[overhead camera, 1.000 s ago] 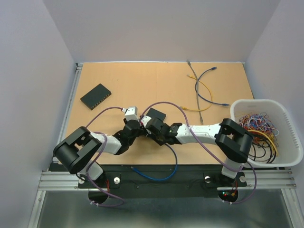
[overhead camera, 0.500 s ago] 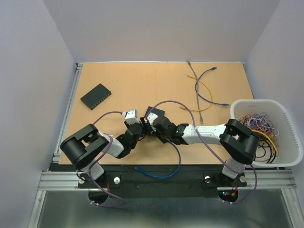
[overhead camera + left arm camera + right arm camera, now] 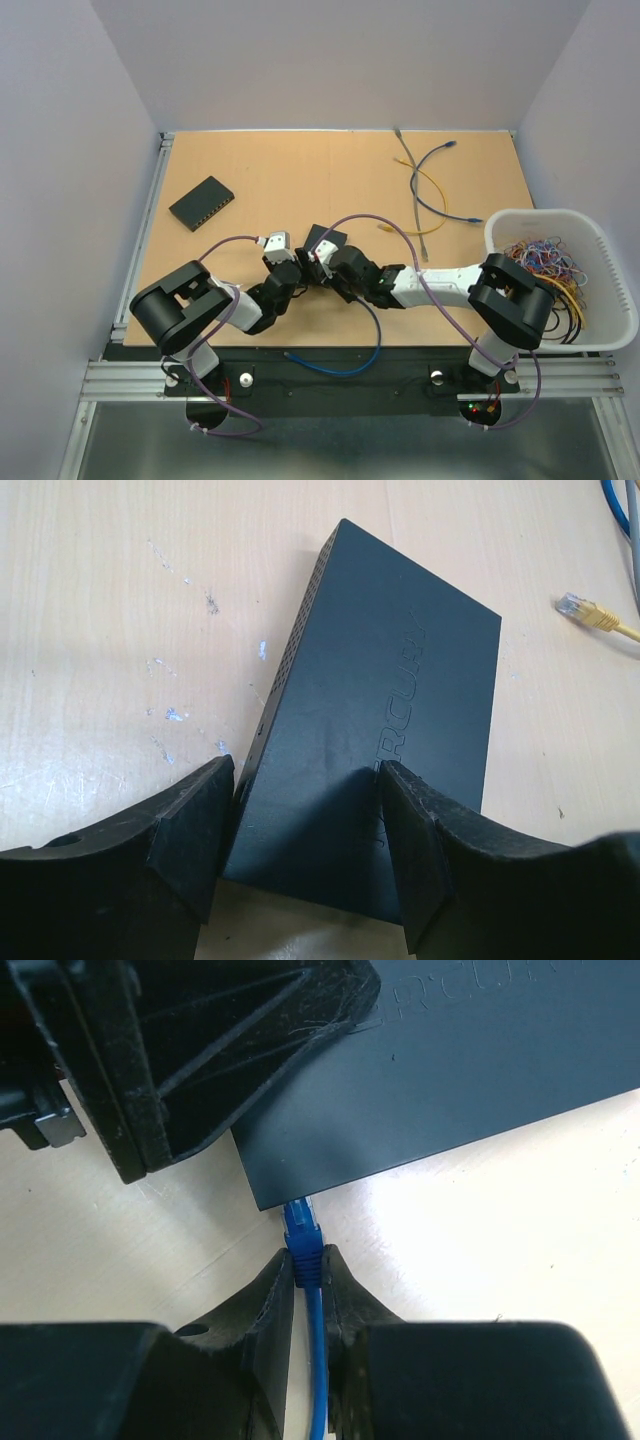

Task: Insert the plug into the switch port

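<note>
Right claw (image 3: 308, 1265) pinching the blue plug (image 3: 303, 1232) by its boot, tip right at the switch (image 3: 470, 1070) edge on the surface (image 3: 520, 1230).
Left claw (image 3: 300, 830) straddles the switch, spread, looks braced against it. Plug's light and stiff but the cable's floppy, so gripping close behind the connector seems right.

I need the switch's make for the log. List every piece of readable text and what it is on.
"RCURY", partly readable: embossed on the top of the black network switch, its start hidden by the left gripper.
"RCUR", faint: same lettering in the right wrist view.
No other text is readable.
</note>
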You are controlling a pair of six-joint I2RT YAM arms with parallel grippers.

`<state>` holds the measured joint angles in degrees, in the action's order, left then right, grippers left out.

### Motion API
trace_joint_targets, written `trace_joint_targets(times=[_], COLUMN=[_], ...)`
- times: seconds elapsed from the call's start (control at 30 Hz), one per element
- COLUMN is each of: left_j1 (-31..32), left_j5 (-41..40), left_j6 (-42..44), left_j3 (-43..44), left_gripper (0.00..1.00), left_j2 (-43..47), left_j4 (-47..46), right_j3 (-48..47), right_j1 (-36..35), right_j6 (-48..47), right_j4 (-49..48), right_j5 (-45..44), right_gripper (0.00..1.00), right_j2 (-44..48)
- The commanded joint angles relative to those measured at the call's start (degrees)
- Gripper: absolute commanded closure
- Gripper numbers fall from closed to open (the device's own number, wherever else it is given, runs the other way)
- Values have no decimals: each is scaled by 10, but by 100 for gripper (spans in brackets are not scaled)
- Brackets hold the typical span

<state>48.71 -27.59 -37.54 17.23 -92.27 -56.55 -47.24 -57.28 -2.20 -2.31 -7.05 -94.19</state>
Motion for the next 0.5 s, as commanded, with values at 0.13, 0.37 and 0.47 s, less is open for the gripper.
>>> trace_joint_targets(times=[0.13,0.37,0.47], left_j1=[79,81,82], left_j5=[236,232,233], left_j6=[-88,-85,-84], left_j3=[-13,-8,-6], left_gripper=[39,40,40], left_j2=[-57,-67,-71], left_j4=[140,140,141], right_j3=[-91,-124,-132], right_j1=[-13,-13,-13], right_j6=[-7,-7,-2], right_j4=[-363,-372,-383], right_j5=[114,114,117], right_gripper=[100,100,100], right_j2=[25,4,-4])
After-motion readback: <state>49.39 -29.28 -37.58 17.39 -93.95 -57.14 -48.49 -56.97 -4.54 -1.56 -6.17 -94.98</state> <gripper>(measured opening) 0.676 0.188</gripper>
